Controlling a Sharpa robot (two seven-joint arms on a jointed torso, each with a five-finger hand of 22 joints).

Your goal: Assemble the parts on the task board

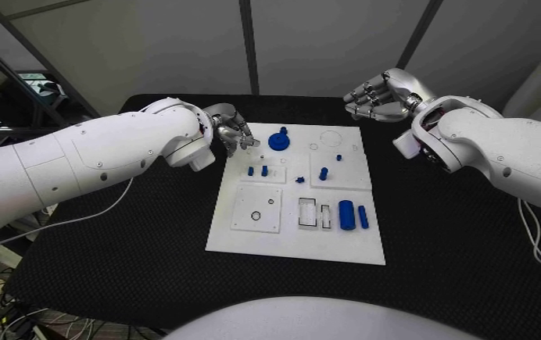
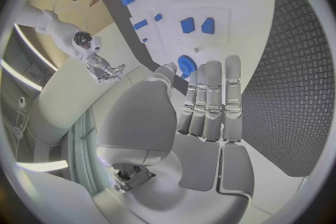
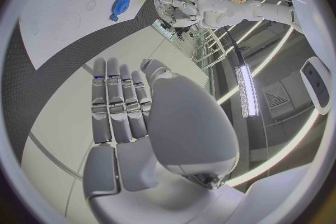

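Head view: I see the board (image 1: 295,234) mid-tabletop (image 1: 451,262), blue parts (image 1: 346,215) on it. My left hand (image 1: 234,130) hovers at its far-left corner, right hand (image 1: 381,96) beyond it; both hold nothing, fingers (image 2: 213,95) loosely apart.

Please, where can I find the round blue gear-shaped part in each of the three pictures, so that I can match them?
Head view: the round blue gear-shaped part lies near the far left corner of the white task board, close to the left hand.
Left wrist view: it peeks out just beyond that hand's fingertips.
Right wrist view: it lies by the board's edge.
Shared landmark: the white task board.
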